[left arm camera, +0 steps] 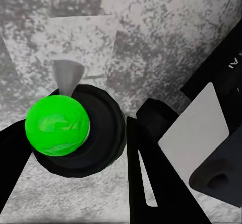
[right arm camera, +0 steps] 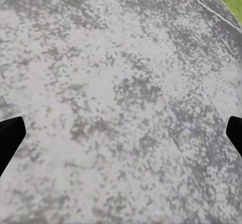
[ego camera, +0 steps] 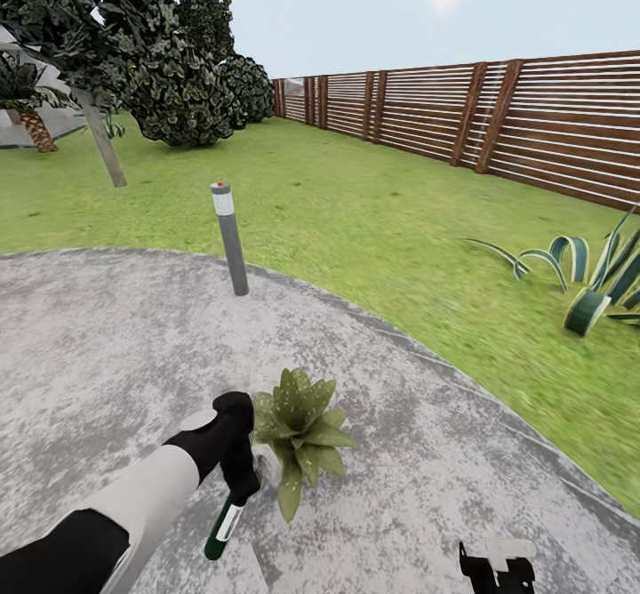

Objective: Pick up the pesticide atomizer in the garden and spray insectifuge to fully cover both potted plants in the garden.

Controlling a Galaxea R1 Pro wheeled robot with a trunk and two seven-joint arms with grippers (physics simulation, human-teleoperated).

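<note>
Your left gripper [ego camera: 233, 487] has its jaws clamped on the pesticide atomizer [ego camera: 220, 530], a slim dark-green, white-banded bottle, just beside the potted plant [ego camera: 300, 434] on the round paving [ego camera: 107, 345]. Your right gripper [ego camera: 496, 567] has its jaws spread wide, holding nothing.

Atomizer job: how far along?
Pickup looks done: the left claw is shut on the pesticide atomizer, right beside one potted plant on the round paving. In hand: this plant, though no spray is visible, so its coverage can't be judged. Left: the second plant. The right claw hangs open over bare paving.
</note>
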